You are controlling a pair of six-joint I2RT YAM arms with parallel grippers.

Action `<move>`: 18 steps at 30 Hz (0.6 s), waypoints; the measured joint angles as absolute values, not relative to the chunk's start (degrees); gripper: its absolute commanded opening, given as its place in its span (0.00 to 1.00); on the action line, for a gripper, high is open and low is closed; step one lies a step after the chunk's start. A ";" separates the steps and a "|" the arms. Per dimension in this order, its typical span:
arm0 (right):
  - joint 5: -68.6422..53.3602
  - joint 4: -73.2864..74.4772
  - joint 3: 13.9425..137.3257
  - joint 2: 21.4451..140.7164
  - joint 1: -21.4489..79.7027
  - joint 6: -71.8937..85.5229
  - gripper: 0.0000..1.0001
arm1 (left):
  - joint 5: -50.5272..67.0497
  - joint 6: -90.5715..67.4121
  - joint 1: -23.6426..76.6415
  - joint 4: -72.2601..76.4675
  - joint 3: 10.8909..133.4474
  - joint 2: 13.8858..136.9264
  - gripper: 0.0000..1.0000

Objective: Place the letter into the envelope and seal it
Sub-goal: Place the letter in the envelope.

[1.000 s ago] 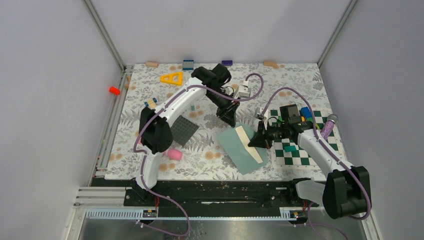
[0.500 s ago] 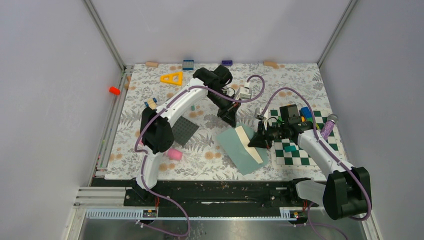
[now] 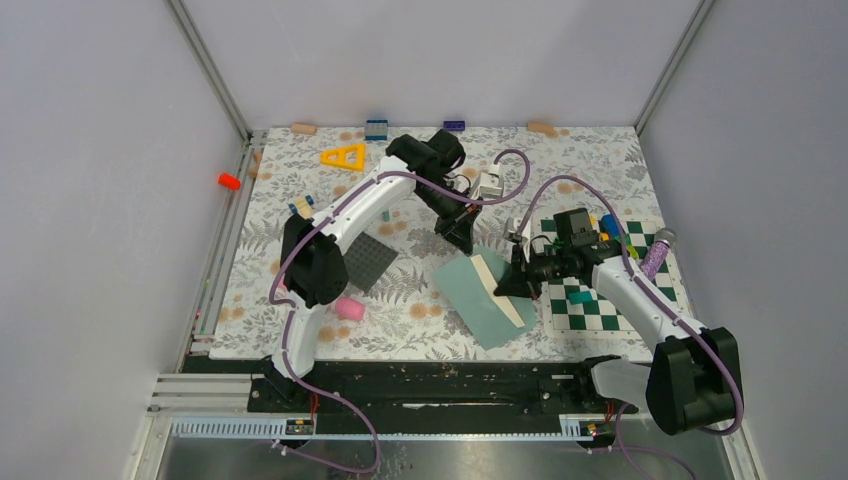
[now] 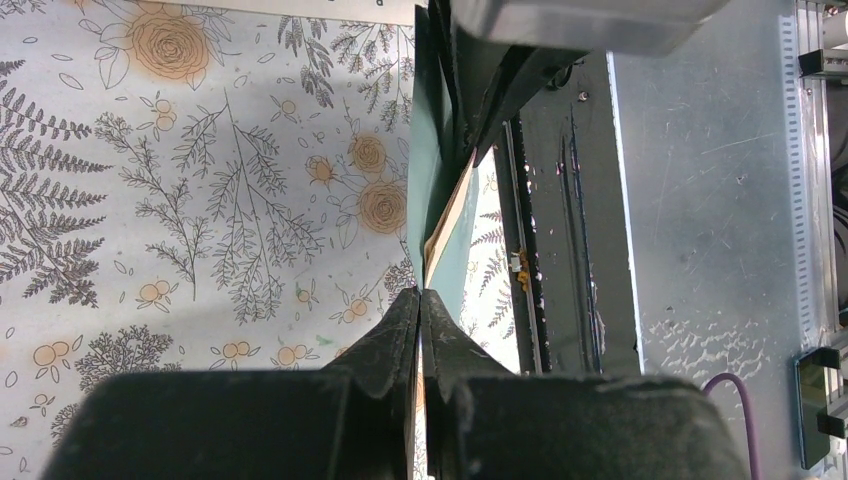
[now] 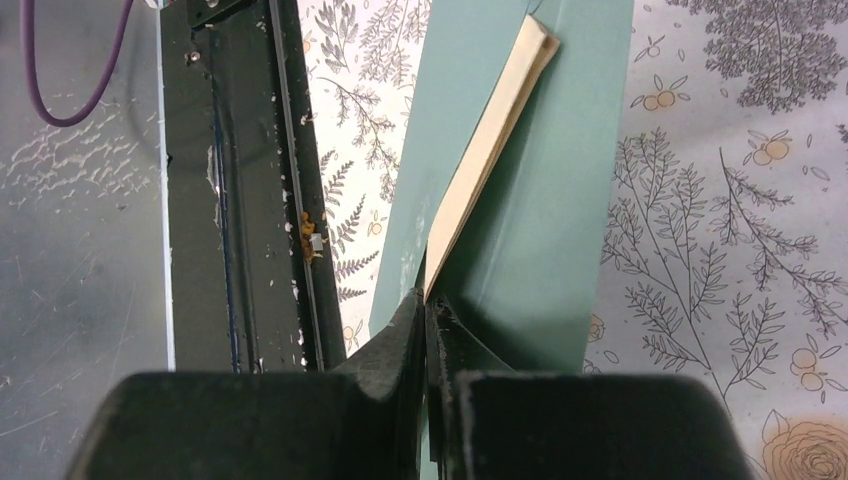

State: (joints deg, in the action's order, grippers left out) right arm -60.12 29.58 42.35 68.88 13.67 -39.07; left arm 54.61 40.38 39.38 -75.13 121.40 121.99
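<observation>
teal-grey paper envelope (image 3: 468,302) clamped at far corner by left gripper (image 3: 465,243), cream letter's edge pinched by right gripper (image 3: 506,289); letter (image 3: 518,313) sandwiched between layers.

matt paper envelope (image 3: 473,298), scratched metal base (image 3: 450,458)

Envelope (image 3: 472,298): muted teal-grey, plain. Letter (image 3: 492,272): cream, tan at the edge. Tablecloth (image 3: 420,322): white, printed with grey ferns and orange flowers. Square mat (image 3: 368,262), left of the envelope: dark grey. Checkered mat (image 3: 600,318), right: green and white squares. Triangle (image 3: 344,157), far left: yellow. Block (image 3: 348,308), near left: pink. Small cylinder (image 3: 229,181), off the cloth at left: orange-red. Brick (image 3: 376,129), far edge: blue. Glittery piece (image 3: 655,257), far right: purple. Left arm (image 3: 360,205) and right arm (image 3: 635,295): white with black joints. Cables (image 3: 520,160): purple.
</observation>
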 measured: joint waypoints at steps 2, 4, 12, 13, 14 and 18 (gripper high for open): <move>-59.59 29.76 42.39 69.30 13.98 -39.20 0.00 | 54.65 40.32 39.38 -75.11 121.51 121.99 0.00; -59.20 30.06 42.50 69.67 14.35 -39.22 0.00 | 54.65 40.18 39.38 -75.11 121.54 121.99 0.00; -58.89 30.57 43.38 70.50 15.29 -39.05 0.00 | 54.68 40.18 39.38 -75.11 121.54 121.99 0.00; -58.92 30.59 43.44 70.63 15.29 -38.94 0.00 | 54.68 40.18 39.38 -75.11 121.54 121.99 0.00; -58.98 30.57 43.53 70.81 15.29 -38.76 0.00 | 54.68 40.18 39.38 -75.11 121.54 121.99 0.00; -58.98 30.50 43.77 71.22 15.46 -38.46 0.00 | 54.68 40.16 39.38 -75.11 121.54 121.99 0.00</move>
State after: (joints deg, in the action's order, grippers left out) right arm -58.98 30.50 43.77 71.22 15.46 -38.46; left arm 54.68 40.16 39.38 -75.11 121.54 121.99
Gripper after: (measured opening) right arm 0.018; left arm 0.006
